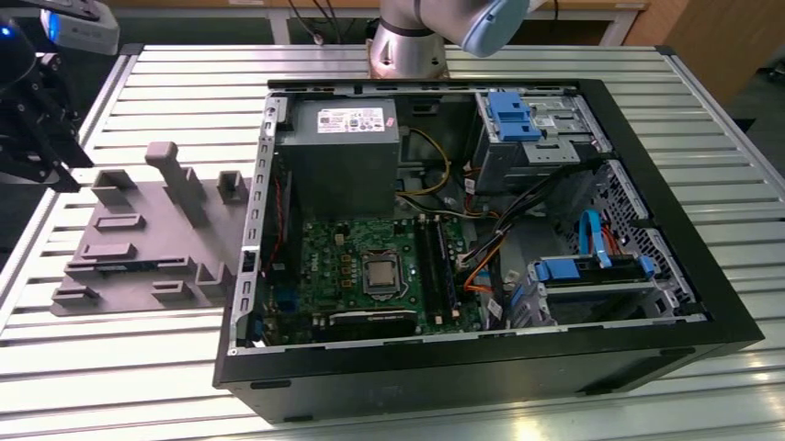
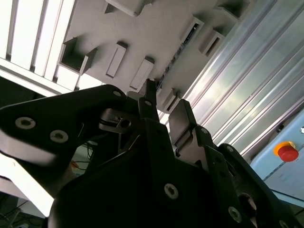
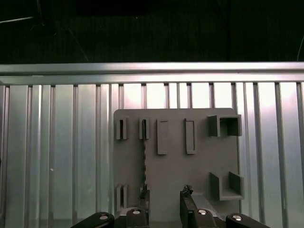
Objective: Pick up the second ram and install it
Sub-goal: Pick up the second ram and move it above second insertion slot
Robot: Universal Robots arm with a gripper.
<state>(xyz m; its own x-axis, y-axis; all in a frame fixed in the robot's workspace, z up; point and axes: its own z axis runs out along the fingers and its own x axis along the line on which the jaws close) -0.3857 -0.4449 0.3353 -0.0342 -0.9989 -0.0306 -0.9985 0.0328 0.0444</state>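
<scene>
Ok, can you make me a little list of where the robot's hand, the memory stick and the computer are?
memory stick: thin dark ram stick, standing on edge in a grey plastic holder
gripper: black two-finger gripper, open, holding nothing, near the holder's edge
computer: open black computer case, on the exterior view's right of the holder
table: ribbed aluminium table under holder and case

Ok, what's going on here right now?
The arm's gripper is open and empty, facing the grey fixture that sits beside the open computer case. The second ram stands on edge in a slot of that fixture, not yet gripped. It lines up with one finger rather than the gap between them.
</scene>
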